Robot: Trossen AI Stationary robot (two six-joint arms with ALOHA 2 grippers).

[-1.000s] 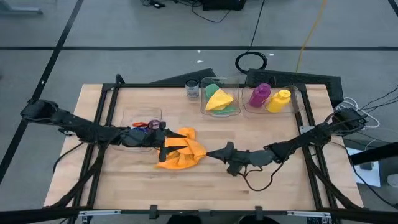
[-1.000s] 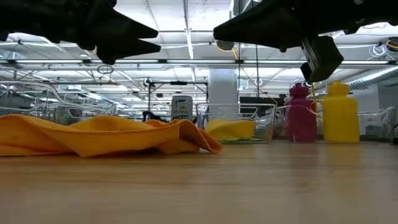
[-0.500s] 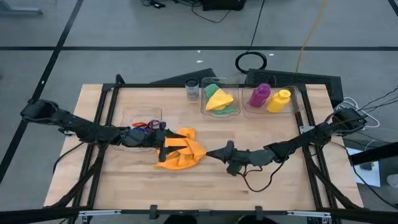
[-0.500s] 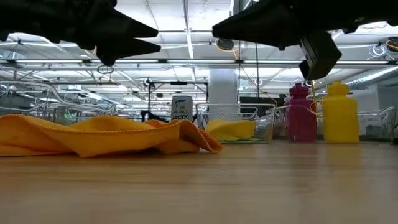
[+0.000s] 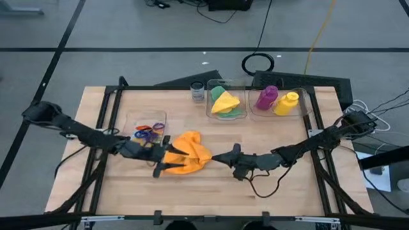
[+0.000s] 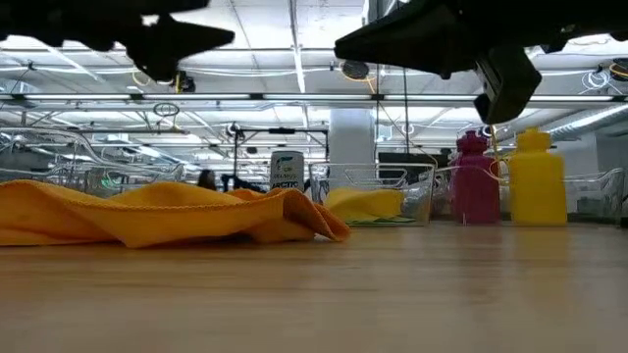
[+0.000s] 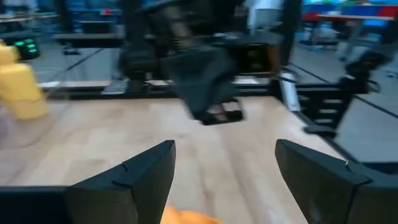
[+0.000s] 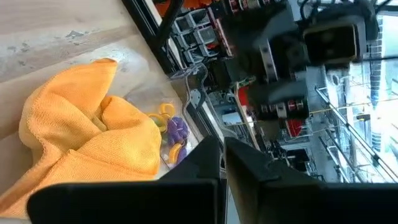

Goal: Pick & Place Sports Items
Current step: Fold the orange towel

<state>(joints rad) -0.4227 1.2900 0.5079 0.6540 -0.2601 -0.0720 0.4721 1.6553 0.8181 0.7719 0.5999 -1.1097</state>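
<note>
My left gripper [image 5: 161, 163], released, hovers at the orange cloth [image 5: 186, 153], frame centre on the tabletop [image 5: 287, 185]. Right gripper [image 5: 216, 157] clenched, empty. Next: descend, pinch cloth.

I see the cloth [image 5: 185, 153] at the table's [image 5: 287, 191] centre, my left gripper [image 5: 161, 163] over its 8 o'clock edge, my right gripper [image 5: 217, 157] just at its 3 o'clock. The ring box [image 5: 148, 125] sits at 10 o'clock; jar [image 5: 197, 92], cloth box [image 5: 226, 102] and bottle box [image 5: 278, 101] line up around 1 o'clock.
</note>
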